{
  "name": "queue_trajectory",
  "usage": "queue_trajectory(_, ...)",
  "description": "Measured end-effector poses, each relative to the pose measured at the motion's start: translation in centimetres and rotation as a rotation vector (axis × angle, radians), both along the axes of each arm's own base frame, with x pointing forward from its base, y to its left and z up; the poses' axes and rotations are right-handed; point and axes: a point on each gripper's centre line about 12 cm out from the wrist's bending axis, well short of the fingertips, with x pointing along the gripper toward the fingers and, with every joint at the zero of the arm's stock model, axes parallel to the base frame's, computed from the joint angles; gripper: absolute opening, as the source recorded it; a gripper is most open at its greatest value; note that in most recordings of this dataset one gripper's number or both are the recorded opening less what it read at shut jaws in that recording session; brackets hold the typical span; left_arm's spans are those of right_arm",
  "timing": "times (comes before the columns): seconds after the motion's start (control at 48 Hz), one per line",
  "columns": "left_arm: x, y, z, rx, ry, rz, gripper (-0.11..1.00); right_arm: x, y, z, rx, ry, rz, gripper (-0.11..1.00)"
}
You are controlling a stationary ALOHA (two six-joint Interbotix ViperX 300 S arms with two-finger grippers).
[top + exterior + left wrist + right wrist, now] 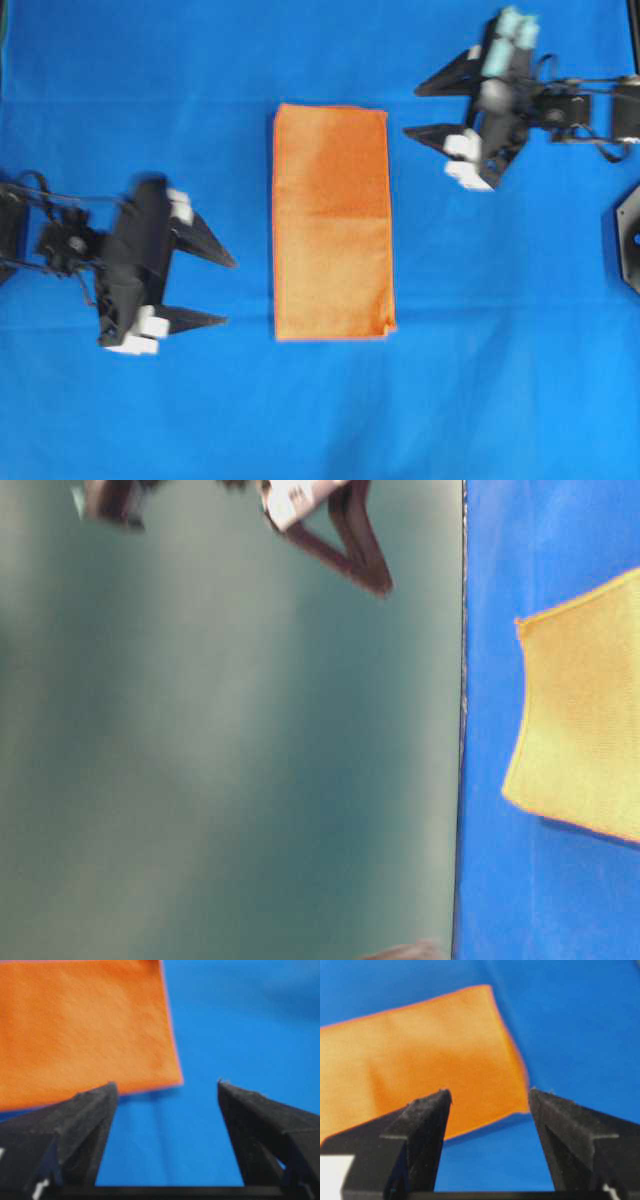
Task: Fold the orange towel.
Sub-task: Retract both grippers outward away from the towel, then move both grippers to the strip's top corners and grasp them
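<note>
- orange towel [332, 222] lies flat on the blue table [130, 90], folded into a tall narrow rectangle, roughly mid-table in the overhead view
- layered edges show at the towel's lower right corner, slightly uneven
- left pincer [224, 291] sits left of the towel, level with its lower half, tips pointing at it; jaws spread wide, nothing between them, clear of the cloth
- right pincer [412, 111] sits right of the towel near its upper right corner, tips pointing at it; jaws spread wide, holding nothing, not touching the cloth
- left wrist view: towel corner ahead of the left-hand finger [80, 1125], blue table showing between the fingers
- right wrist view: towel corner beyond the tips, partly framed by the fingers [420, 1130]
- table-level view: blurred; one towel end on the blue surface, a pincer at the top edge
</note>
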Motion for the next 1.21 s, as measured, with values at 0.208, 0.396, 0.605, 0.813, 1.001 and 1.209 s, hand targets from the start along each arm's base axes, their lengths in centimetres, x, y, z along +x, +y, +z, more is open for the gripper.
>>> queue_trajectory(0.208, -2.8, 2.4, 1.4, -0.018, -0.196, 0.066, 0.74, -2.9, 3.5, 1.5, 0.039, -0.165, 0.092, 0.64)
queue_trajectory(0.396, -4.5, 3.8, 0.4, -0.016, -0.272, 0.113, 0.74, -4.2, 5.1, 0.8, 0.088, -0.250, 0.146, 0.64)
queue_trajectory(0.605, -4.8, 4.5, 0.1, -0.014, -0.307, 0.139, 0.74, -4.0, 5.3, 0.2, 0.108, -0.264, 0.163, 0.64)
queue_trajectory(0.813, -4.2, 6.0, -0.3, 0.000, -0.288, 0.197, 0.74, -2.8, 3.5, -0.4, 0.112, -0.231, 0.101, 0.64)
queue_trajectory(1.001, -1.9, 9.1, -1.5, 0.037, -0.227, 0.292, 0.74, -0.8, 0.0, -1.6, 0.096, -0.153, 0.008, 0.64)
queue_trajectory(1.209, 1.2, 13.0, -4.3, 0.092, -0.143, 0.377, 0.75, 2.2, -3.4, -3.8, 0.068, -0.017, -0.053, 0.64)
